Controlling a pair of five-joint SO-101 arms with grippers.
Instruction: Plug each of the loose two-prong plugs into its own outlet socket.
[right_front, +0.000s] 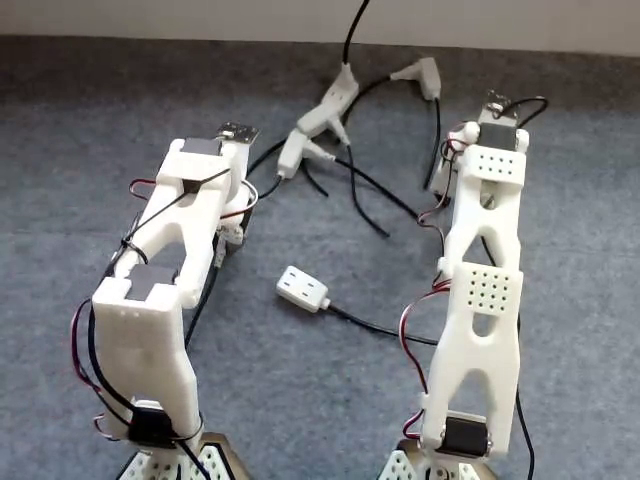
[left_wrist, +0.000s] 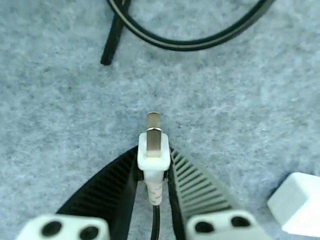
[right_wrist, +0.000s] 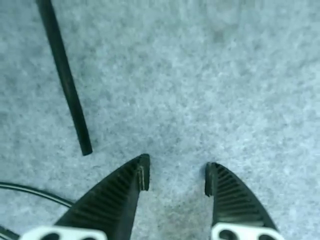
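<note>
My left gripper (left_wrist: 154, 161) is shut on a white two-prong plug (left_wrist: 153, 144), prongs pointing away just above the grey carpet. In the high view this gripper (right_front: 228, 240) hangs under the left arm, left of the white outlet block (right_front: 302, 288). A corner of that outlet block (left_wrist: 298, 203) lies close by on the carpet. My right gripper (right_wrist: 177, 175) is open over bare carpet with nothing between its fingers; in the high view it (right_front: 441, 182) sits at the far right. White outlet blocks with plugs (right_front: 318, 120) in them lie at the back middle, with another such block further right.
Black cords (right_front: 370, 200) trail across the carpet between the arms. A loop of cord (left_wrist: 192, 42) lies ahead of the held plug. A cut cord end (right_wrist: 66, 82) lies near the right gripper. The outlet's cord (right_front: 385, 328) runs toward the right arm.
</note>
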